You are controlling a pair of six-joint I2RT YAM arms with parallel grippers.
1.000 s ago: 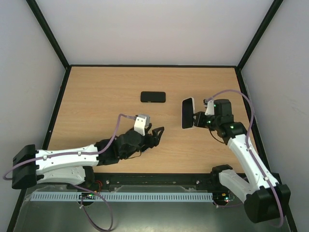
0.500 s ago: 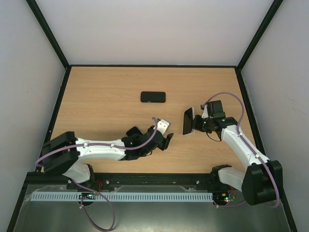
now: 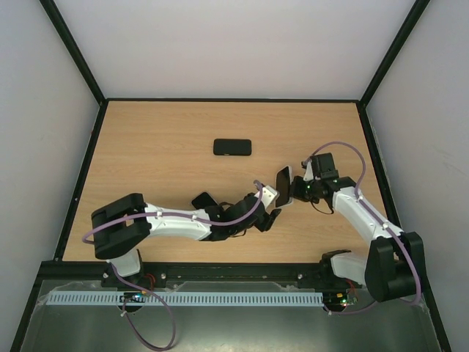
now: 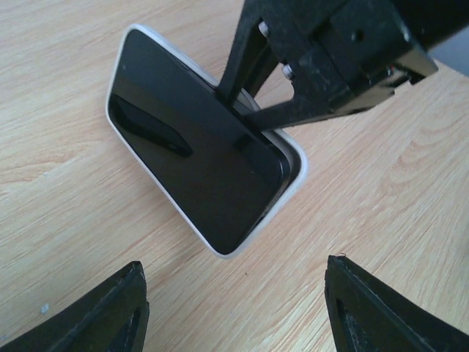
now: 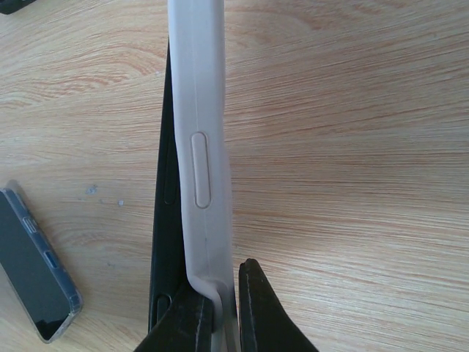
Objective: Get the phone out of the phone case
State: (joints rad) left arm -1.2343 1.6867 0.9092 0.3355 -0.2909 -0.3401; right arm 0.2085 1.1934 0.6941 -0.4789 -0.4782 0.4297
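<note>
Over the right half of the table (image 3: pixel 146 161), at about 3 o'clock from its centre, the right gripper (image 3: pixel 294 188) is clamped on the pale phone case (image 3: pixel 283 183). It holds the case on edge with the phone (image 4: pixel 194 165) inside. The case's long axis runs roughly 1 to 7 o'clock. The left gripper (image 3: pixel 271 211), fingers spread wide, sits just beside it at 7 o'clock and is the free hand. No brand or writing is legible.

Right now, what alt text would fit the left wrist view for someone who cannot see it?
The right gripper clamps a black-screened phone in a white case by one edge, holding it tilted over the table. The left gripper shows open jaws at the bottom corners, apart from the phone.
</note>
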